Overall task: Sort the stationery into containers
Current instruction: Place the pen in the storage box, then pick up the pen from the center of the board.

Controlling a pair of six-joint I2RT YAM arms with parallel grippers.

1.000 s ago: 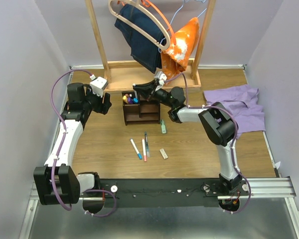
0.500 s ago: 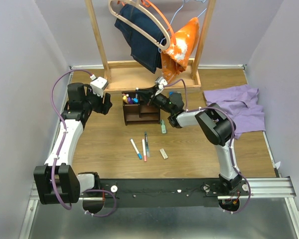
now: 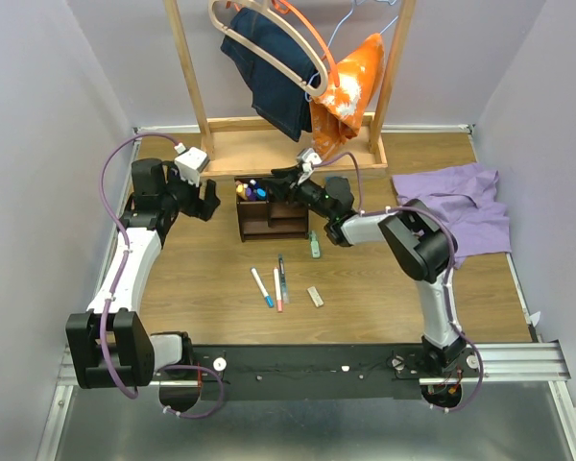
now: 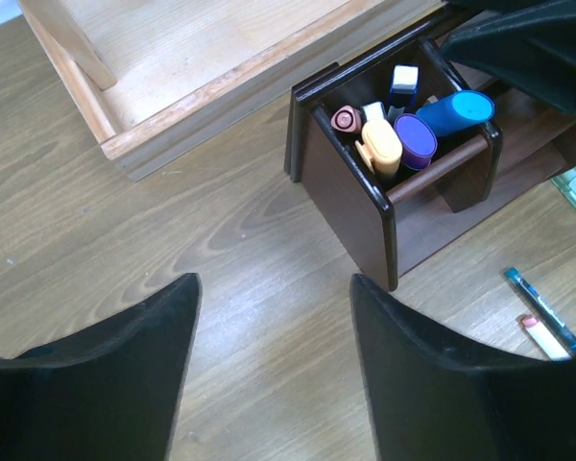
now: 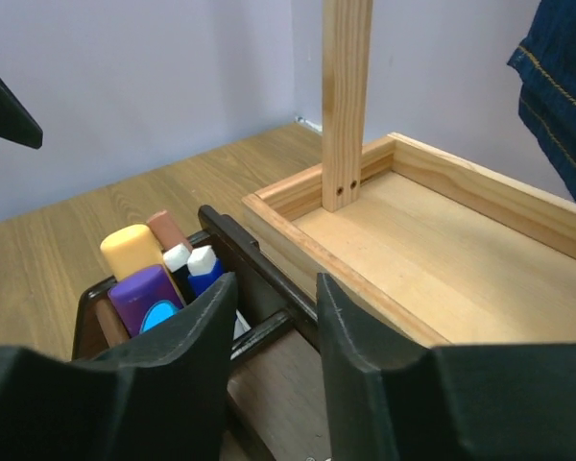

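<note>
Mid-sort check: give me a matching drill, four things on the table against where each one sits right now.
Things:
1. beige eraser
2. green highlighter
3. purple highlighter
4. purple cloth

Places:
A. upright in a slot of the organizer
B. flat on the table, close to the right side of the organizer
C. spread over the right side of the table
D. flat, just right of the loose pens

Pairs: 1-D, 2-B, 3-A, 4-C
</note>
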